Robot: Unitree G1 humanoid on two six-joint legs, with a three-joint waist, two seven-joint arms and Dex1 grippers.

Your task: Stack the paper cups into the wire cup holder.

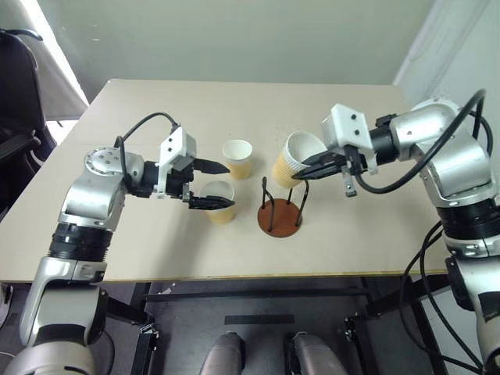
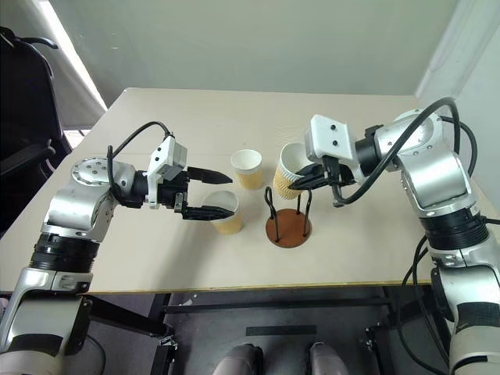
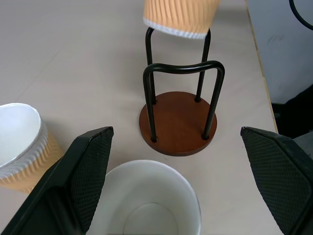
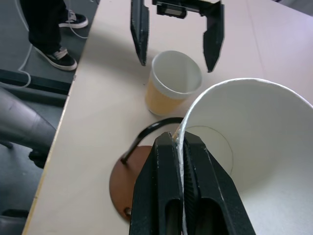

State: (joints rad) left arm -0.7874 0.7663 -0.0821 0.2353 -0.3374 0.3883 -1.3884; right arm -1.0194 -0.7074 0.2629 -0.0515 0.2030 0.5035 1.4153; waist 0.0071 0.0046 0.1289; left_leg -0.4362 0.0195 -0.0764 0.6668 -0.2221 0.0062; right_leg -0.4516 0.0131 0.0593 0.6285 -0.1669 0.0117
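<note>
Paper cups stand on the table: one lies between the spread fingers of the left gripper, another just beyond. Right of them, the right gripper pinches the rim of a tilted third cup above the wire cup holder.

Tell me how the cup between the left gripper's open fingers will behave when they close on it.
The cup looks like thin paper with an open, empty mouth, so its wall would probably flex or dent under a hard squeeze. Empty, it is likely very light, and a nudge from one finger of the left gripper might slide or tip it on the smooth table.
</note>
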